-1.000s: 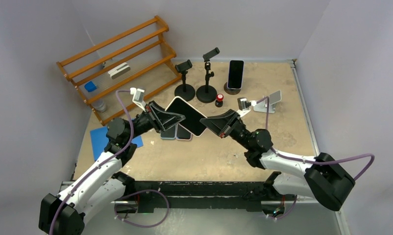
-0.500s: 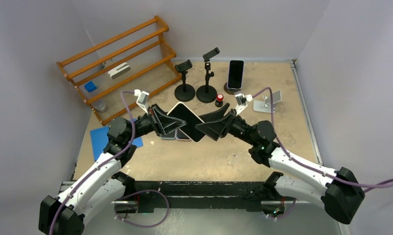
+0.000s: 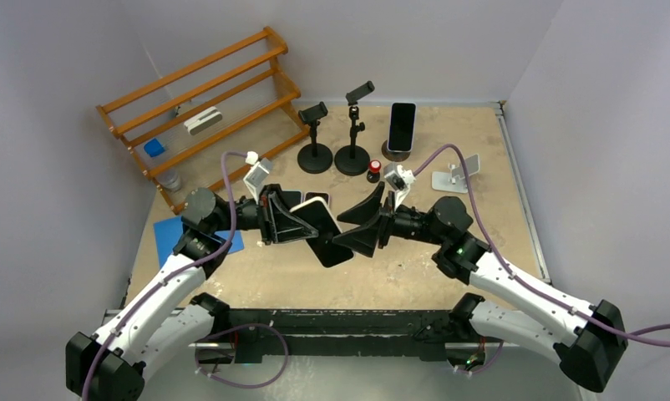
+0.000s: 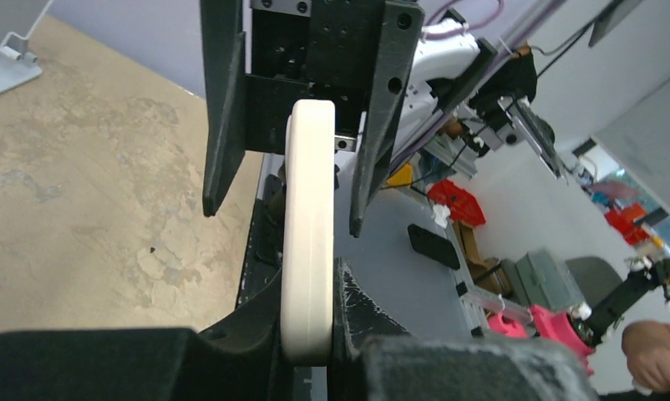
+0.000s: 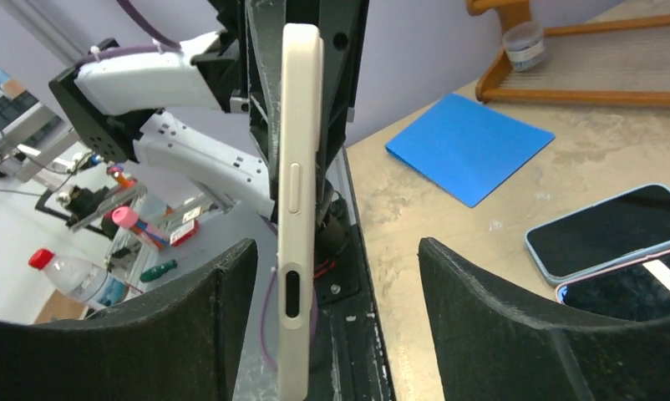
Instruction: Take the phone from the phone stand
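A phone (image 3: 325,234) in a cream case with a dark screen hangs above the middle of the table. My left gripper (image 3: 308,225) is shut on one end of it. In the left wrist view the phone (image 4: 308,234) stands edge-on, pinched between both pads of the left gripper (image 4: 308,313). My right gripper (image 3: 338,230) is open around the other end. In the right wrist view the phone (image 5: 298,192) stands close to the left finger of the right gripper (image 5: 336,251), and a wide gap separates it from the other. A white folding phone stand (image 3: 455,177) stands empty at the back right.
A black phone (image 3: 401,125) leans on a dark round stand at the back, beside two empty black clamp stands (image 3: 315,134) (image 3: 352,134) and a small red object (image 3: 373,171). Two phones (image 5: 616,230) lie flat on the table. A blue mat (image 3: 169,234) and a wooden rack (image 3: 198,109) are at the left.
My right gripper, shut on the phone a second ago, has opened and let go. The left gripper keeps its hold, and the phone has turned and come nearer the front.
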`<state>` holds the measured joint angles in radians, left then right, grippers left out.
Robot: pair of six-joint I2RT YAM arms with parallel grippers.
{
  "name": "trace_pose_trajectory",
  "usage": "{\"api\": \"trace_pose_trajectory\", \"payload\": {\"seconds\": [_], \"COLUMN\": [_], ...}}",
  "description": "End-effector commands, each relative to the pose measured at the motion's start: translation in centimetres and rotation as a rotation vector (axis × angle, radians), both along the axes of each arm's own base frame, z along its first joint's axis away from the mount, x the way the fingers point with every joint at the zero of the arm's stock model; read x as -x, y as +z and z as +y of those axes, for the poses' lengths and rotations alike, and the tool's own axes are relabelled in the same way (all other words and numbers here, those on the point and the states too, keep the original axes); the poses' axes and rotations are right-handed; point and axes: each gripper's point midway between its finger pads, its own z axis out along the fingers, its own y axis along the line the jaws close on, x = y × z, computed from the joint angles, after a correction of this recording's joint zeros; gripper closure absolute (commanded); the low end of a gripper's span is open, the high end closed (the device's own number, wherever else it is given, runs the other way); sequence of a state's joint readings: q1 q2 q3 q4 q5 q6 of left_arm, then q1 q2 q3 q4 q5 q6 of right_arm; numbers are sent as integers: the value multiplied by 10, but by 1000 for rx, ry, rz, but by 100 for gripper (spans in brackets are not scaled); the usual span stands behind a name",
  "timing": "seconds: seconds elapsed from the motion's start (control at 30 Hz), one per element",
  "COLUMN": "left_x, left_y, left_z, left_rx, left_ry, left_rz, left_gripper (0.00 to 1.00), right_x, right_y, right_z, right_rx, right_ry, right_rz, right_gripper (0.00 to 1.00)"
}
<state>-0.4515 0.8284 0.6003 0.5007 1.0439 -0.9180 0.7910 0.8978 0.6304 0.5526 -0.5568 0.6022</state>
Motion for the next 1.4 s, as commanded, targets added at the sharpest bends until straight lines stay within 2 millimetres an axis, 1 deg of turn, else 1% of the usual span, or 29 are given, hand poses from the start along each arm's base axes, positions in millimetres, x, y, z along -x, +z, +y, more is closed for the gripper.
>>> {"api": "trace_pose_trajectory", "payload": {"seconds": [0.0,0.17,0.3,0.37,0.43,0.6,0.63,0.67,0.77,0.83,0.87,0.9,1.0,1.03,1.07,1.1,1.17,1.27,1.3,1.37], "left_x": [13,10,9,7,6,4,3,2,-2,-2,-3,-4,-7,-9,-13,-18,-24,-33,-34,-40], "left_y": [26,24,22,21,20,18,17,15,11,9,10,9,10,7,8,5,5,9,6,5], "left_z": [3,2,1,1,1,0,0,0,-1,-1,-1,-1,1,2,3,5,10,21,26,36], "left_rx": [14,4,0,-5,-11,-19,-22,-29,-47,-50,-49,-51,-61,-75,-81,-100,-118,-130,-146,-158], "left_ry": [-72,-75,-78,-71,-64,-63,-59,-57,-46,-43,-36,-25,17,40,71,110,189,313,354,445], "left_rz": [-181,-182,-183,-177,-176,-173,-173,-167,-155,-156,-160,-161,-162,-149,-149,-125,-121,-135,-122,-122], "left_gripper": [100,100,100,100,100,100,100,100,100,100,100,92,59,50,44,39,33,25,23,20], "right_x": [18,21,23,22,20,20,19,19,17,15,14,13,11,10,7,5,-3,-22,-32,-44], "right_y": [17,18,21,21,20,15,13,14,16,19,20,22,29,32,36,38,44,48,44,33], "right_z": [3,6,8,10,12,15,16,17,17,16,15,15,11,10,8,6,0,-11,-16,-23], "right_rx": [-18,-43,-71,-76,-72,-68,-66,-68,-78,-88,-90,-97,-121,-129,-139,-146,-162,-179,-175,-166], "right_ry": [117,150,172,177,175,193,194,194,182,162,155,145,114,98,75,51,-20,-165,-231,-315], "right_rz": [-114,-100,-90,-86,-76,-65,-61,-57,-59,-65,-67,-71,-86,-91,-95,-98,-96,-78,-52,22], "right_gripper": [30,40,42,46,53,56,59,62,76,89,97,100,100,100,100,100,100,100,100,100]}}
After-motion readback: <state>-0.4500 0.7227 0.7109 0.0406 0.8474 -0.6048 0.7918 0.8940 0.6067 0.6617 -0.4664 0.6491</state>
